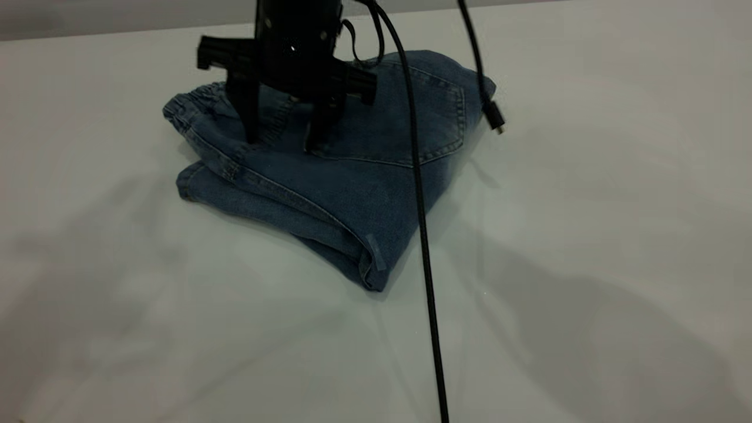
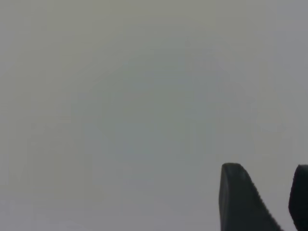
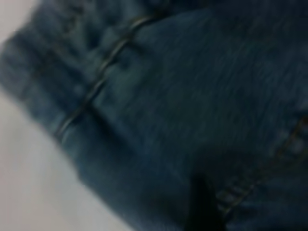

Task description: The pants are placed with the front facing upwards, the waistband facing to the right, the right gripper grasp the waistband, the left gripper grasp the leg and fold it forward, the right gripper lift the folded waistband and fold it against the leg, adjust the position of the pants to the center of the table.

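Note:
The pants (image 1: 364, 182) lie folded into a compact blue denim bundle on the white table (image 1: 587, 247), toward the back left of the exterior view. The gathered waistband (image 1: 197, 103) shows at the bundle's far left edge. My right gripper (image 1: 282, 141) stands over the bundle, open, both fingertips resting on the top layer just beside the waistband. In the right wrist view, denim (image 3: 192, 96) fills most of the frame with one dark finger (image 3: 202, 207) on it. My left gripper (image 2: 272, 192) hangs open over bare table (image 2: 120, 96), holding nothing, and is outside the exterior view.
A black cable (image 1: 420, 205) hangs across the pants and runs to the front edge of the exterior view. A second cable ends in a loose connector (image 1: 495, 117) beside the bundle's right edge. The table's back edge (image 1: 117, 32) lies just behind the pants.

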Available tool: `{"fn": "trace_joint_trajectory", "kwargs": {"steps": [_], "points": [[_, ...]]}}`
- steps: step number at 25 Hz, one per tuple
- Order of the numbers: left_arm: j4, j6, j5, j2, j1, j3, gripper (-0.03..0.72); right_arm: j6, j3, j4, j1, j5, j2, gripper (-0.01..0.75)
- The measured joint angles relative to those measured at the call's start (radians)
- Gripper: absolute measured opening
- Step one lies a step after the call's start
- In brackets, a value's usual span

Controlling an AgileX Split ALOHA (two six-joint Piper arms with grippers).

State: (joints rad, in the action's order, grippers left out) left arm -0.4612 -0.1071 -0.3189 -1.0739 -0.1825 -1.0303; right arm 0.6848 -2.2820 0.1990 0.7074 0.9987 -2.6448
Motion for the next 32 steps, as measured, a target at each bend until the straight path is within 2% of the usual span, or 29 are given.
{"fn": "trace_joint_trajectory", "kwargs": {"steps": [14, 19, 24, 27, 32], "points": [[0.0, 0.001, 0.002, 0.019, 0.0, 0.0, 0.258, -0.102, 0.0, 0.008, 0.032, 0.113, -0.003, 0.407], [0.0, 0.002, 0.004, 0.02, 0.0, 0.0, 0.258, -0.005, -0.017, 0.116, 0.022, 0.094, -0.007, 0.407], [0.0, 0.001, 0.004, 0.028, 0.0, 0.0, 0.258, -0.021, -0.118, 0.223, 0.02, 0.049, -0.007, 0.407], [-0.003, 0.001, 0.005, 0.043, 0.0, 0.0, 0.258, 0.025, -0.151, 0.189, 0.02, 0.014, -0.006, 0.407], [-0.003, 0.001, 0.008, 0.048, 0.0, 0.0, 0.258, 0.231, -0.148, 0.015, 0.02, -0.005, -0.032, 0.407]]}}
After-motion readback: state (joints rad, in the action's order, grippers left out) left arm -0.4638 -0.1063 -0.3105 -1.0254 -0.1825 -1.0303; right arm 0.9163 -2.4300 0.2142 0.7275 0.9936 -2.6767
